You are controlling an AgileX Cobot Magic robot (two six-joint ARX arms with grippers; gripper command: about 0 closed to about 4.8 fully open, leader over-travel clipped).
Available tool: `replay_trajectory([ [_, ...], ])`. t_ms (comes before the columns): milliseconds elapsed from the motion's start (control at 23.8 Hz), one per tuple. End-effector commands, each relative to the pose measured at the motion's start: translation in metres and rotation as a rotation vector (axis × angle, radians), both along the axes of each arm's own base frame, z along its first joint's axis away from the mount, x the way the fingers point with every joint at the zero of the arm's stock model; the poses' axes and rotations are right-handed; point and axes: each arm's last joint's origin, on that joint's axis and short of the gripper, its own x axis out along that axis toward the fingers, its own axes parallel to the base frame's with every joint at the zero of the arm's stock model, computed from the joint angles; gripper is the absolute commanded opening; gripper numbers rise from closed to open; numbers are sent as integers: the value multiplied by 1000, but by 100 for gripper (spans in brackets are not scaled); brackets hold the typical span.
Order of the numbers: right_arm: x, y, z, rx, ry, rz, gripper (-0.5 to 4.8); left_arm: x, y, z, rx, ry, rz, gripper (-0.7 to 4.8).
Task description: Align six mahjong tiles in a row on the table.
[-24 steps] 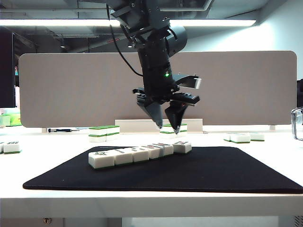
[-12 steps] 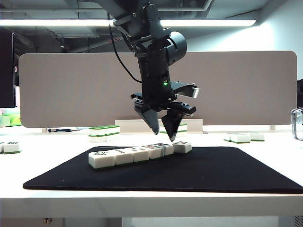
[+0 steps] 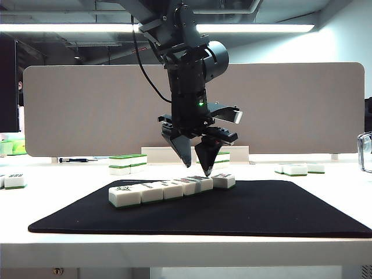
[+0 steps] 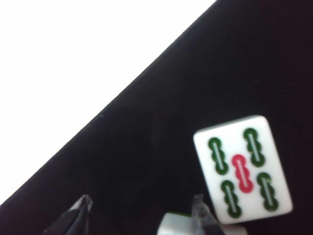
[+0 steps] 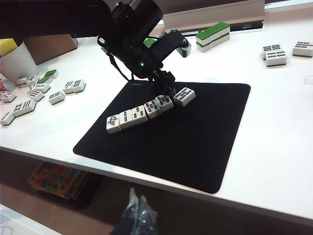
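Six mahjong tiles point(image 3: 168, 189) lie on a black mat point(image 3: 261, 209) on the white table point(image 3: 58, 186). Five form a slanted row touching each other. The sixth tile point(image 3: 224, 181) lies a little apart at the row's far end. My left gripper point(image 3: 197, 166) hangs open just above that end, holding nothing. In the left wrist view a tile with green and red bamboo marks point(image 4: 243, 169) lies beside one fingertip point(image 4: 198, 210), and another tile's edge point(image 4: 173, 226) shows between the fingers. My right gripper point(image 5: 137, 203) is shut and empty, well above the table's height.
Stacked green-topped tiles point(image 3: 128, 163) and a grey divider panel point(image 3: 87, 104) stand behind the mat. Loose tiles lie at the right point(image 3: 299, 169) and far left point(image 3: 14, 181). More spare tiles point(image 5: 44, 88) and a white cup point(image 5: 17, 61) sit off the mat's side.
The left gripper has sunk a little and shifted slightly left, closer to the far end of the row. The tiles have not moved.
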Motion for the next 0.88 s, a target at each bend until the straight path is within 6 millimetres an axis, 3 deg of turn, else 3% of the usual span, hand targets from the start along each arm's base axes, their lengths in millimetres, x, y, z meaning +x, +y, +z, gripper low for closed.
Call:
replay_trajectory([
  [42, -3, 0, 1, -3, -34, 0, -1, -3, -3, 3, -34, 27, -29, 268],
  [631, -3, 0, 1, -3, -34, 0, -1, -20, -22, 4, -89, 80, -117, 269],
  [757, -3, 0, 1, -3, -34, 0, -1, -27, -25, 11, -94, 75, -132, 302],
  [884, -3, 0, 1, -3, -34, 0, -1, -26, -28, 13, -112, 50, -139, 431],
])
